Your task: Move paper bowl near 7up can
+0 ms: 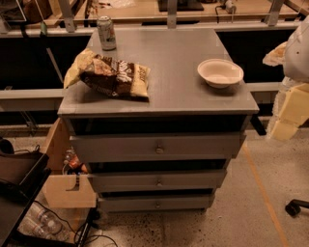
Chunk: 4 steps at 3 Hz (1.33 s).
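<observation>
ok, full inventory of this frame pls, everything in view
paper bowl: 1, off-white, right side of cabinet top, upright
7up can: 1, silver and green, back-left corner of top, upright
snack bag: 1, brown and yellow, left side of top, lying in front of the can
cabinet: 1, grey, centre, three knobbed drawers
workbench: 1, light wood, behind cabinet
arm: 1, white, right edge of view
hand: 1, cream, right edge, beside the cabinet, apart from the bowl

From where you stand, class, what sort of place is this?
Probably a workshop or lab: a grey drawer cabinet bearing a 7up can, snack bag and paper bowl, workbenches behind, the pincer at the right edge.
</observation>
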### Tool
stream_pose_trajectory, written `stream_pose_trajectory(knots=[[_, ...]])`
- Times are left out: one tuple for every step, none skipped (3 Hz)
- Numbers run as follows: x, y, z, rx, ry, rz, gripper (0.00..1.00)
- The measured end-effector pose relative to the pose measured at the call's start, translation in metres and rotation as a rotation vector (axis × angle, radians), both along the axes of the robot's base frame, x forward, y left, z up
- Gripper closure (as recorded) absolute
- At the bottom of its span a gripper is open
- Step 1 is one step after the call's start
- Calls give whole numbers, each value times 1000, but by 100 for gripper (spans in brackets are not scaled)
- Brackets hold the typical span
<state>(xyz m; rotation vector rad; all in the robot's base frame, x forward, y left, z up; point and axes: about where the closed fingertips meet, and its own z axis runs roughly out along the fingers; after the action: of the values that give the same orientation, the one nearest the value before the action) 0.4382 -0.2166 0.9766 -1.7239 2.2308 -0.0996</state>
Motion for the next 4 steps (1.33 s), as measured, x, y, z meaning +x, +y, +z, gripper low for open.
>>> stream_pose_trajectory(knots=[[0,0,1,-1,-7,2,0],[12,-4,5,-8,-66,50,0],[41,-11,12,-31,-155,161,0],[72,-11,14,-88,-215,255,0]])
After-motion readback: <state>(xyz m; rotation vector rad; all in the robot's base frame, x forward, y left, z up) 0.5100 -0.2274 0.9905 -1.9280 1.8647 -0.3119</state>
